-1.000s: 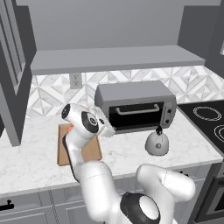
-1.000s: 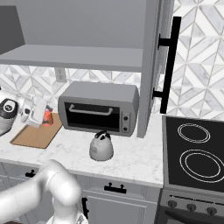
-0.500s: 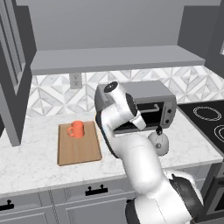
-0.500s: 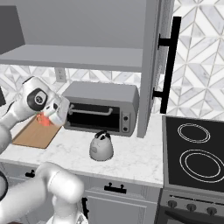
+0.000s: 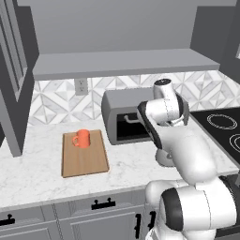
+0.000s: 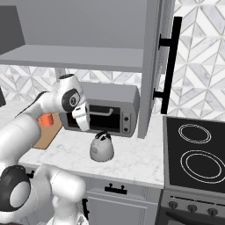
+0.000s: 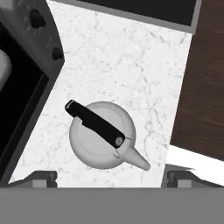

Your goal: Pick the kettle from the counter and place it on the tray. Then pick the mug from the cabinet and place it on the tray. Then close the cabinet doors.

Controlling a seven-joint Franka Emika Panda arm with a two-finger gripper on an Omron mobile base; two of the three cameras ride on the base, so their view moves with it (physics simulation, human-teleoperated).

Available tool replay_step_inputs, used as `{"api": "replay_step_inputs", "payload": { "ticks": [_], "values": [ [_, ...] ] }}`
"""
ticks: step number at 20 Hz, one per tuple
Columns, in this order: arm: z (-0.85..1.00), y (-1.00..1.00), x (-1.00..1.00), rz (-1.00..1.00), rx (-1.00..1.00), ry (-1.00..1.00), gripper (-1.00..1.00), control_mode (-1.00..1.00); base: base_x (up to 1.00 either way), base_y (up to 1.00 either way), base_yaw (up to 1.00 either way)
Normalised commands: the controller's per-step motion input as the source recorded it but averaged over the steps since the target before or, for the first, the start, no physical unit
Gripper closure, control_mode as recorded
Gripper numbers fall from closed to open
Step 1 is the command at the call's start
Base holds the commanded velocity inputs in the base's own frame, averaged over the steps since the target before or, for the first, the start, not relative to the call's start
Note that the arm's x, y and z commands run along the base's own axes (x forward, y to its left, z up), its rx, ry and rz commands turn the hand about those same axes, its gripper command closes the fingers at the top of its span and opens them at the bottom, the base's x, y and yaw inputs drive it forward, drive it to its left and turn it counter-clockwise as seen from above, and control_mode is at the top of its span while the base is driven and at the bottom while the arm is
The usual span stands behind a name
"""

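kettle: I see the kettle (image 7: 103, 135) standing upright on the table (image 7: 131, 70), in front of the toaster oven (image 6: 105, 110) and well apart from the tray (image 5: 84, 152), which lies to the left of that oven.
end effector: my end effector (image 7: 109, 177) hangs above the kettle with its two tips spread wide and nothing between them; in the right base view it (image 6: 81, 118) sits up beside the oven door, clear of the kettle (image 6: 102, 147).
where to grip: I judge the black handle (image 7: 95, 124) across the dome the only sound hold. It runs diagonally in the hand view, so I want the tips turned to straddle it crosswise at its middle.
how it handles: I take it for stiff metal, smooth and rounded. The dome would likely slip out of a pinch on its sides. It looks heavier than the mug (image 5: 82, 138), and the spout (image 7: 138, 159) puts weight off centre, so it may swing under the handle.
tray: the mug stands on the tray's back part, near the wall; the bare wood in front of it looks like room for the kettle.
risk: the oven is just beside the kettle, so I lift straight up before crossing over.
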Motion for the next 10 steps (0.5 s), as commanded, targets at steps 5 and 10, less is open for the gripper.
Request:
{"api": "replay_step_inputs", "payload": {
  "ticks": [5, 10],
  "values": [
    [-0.21, -0.34, 0.02, 0.12, 0.04, 0.12, -1.00, -1.00, 0.00, 0.00, 0.00],
    [-0.23, -0.28, 0.09, 0.23, 0.06, 0.07, -1.00, -1.00, 0.00, 0.00, 0.00]
  ]
}}
